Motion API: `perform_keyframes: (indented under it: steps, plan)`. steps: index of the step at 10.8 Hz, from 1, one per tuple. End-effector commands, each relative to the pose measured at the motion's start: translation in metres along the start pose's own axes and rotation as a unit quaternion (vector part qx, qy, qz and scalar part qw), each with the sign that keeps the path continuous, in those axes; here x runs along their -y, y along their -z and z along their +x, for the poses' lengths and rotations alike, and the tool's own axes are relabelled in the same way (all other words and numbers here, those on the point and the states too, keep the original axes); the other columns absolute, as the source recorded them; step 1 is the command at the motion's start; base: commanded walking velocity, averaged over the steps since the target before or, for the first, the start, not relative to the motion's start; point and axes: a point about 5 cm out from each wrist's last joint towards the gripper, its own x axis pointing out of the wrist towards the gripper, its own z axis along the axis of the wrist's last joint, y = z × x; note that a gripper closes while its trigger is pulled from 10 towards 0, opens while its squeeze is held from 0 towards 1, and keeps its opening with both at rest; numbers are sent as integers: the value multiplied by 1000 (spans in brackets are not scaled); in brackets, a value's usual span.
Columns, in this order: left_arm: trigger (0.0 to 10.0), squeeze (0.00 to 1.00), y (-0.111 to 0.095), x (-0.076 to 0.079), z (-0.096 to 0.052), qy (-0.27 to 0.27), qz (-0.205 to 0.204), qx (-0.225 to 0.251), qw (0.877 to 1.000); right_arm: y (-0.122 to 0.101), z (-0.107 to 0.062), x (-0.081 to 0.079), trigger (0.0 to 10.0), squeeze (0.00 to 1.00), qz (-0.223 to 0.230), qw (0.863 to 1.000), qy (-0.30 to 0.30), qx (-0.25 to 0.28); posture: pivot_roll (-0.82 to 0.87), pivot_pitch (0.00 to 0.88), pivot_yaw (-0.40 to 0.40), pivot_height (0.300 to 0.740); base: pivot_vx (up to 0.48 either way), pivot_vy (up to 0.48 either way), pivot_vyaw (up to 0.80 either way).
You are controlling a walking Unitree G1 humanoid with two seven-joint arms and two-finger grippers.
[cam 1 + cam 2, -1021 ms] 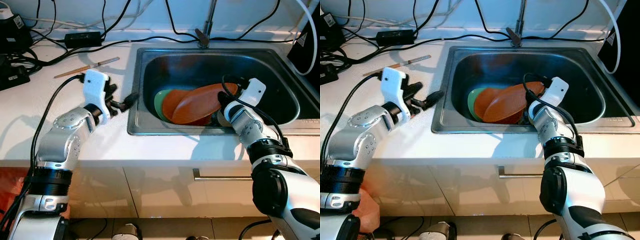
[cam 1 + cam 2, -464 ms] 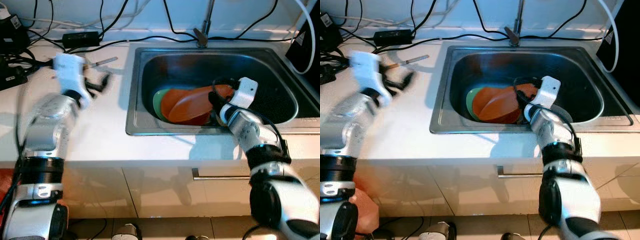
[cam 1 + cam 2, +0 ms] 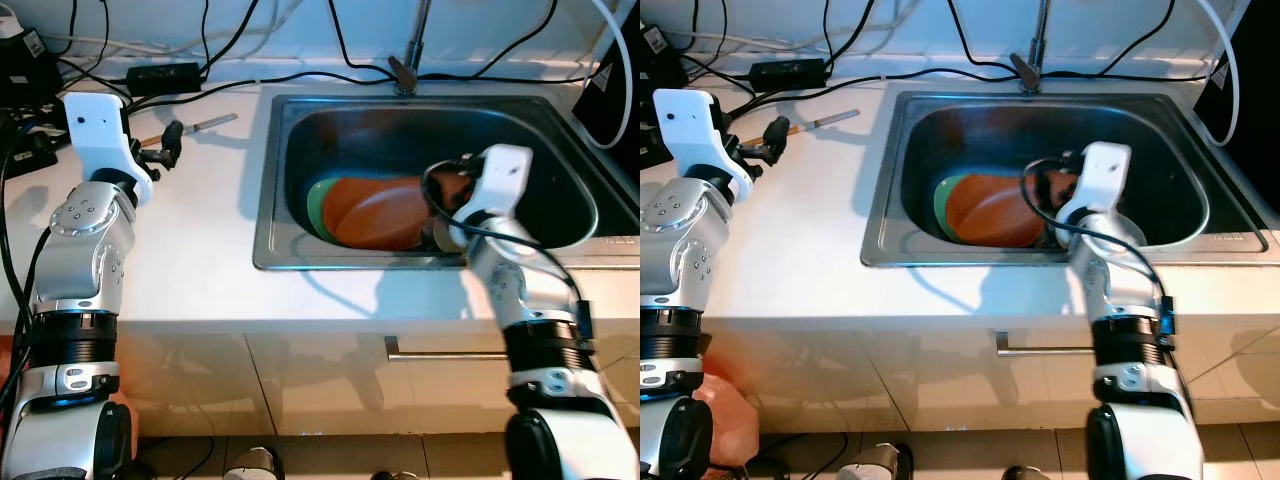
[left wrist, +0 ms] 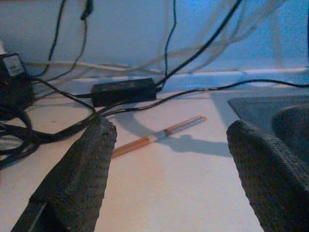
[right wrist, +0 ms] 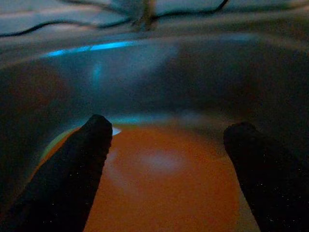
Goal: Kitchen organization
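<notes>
A home kitchen

A stainless steel sink is set into a white bench, with a metal tap behind it. Orange and green plates lie in the basin. White cupboard fronts with a metal bar handle run below. Black cables trail along the back wall.

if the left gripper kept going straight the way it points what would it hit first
Probably the black cables at the back, after passing over the chopstick lying on the counter, framed between the open left gripper fingers. Beyond it sit the black adapter and cables, though depth is unclear.
</notes>
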Motion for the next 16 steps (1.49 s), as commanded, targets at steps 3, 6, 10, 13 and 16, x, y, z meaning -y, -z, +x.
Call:
perform_keyframes:
  steps: [3,6,10,13,16]
  plan:
    - [10000,0,-3,-7,2,-24,6,6,1000,-29,-7,11,10000,1000,-63,993,63,78,159,70,11,740,0,0,0]
    - [10000,0,0,-7,0,-28,0,0,1000,-25,-10,0,10000,1000,-48,995,33,76,159,69,15,740,0,0,0]
    - [10000,0,5,-1,-2,-21,-6,-12,1000,-24,-17,-18,10000,675,-36,996,-18,80,153,73,14,740,0,77,-200]
    - [10000,0,3,0,-1,-19,-6,-13,1000,-24,-18,-20,10000,8,-34,996,-25,82,157,76,16,740,0,320,-800]
    - [10000,0,1,4,-2,-17,-4,-7,1000,-22,-18,-22,10000,0,-33,996,-29,80,156,75,18,740,0,320,-800]
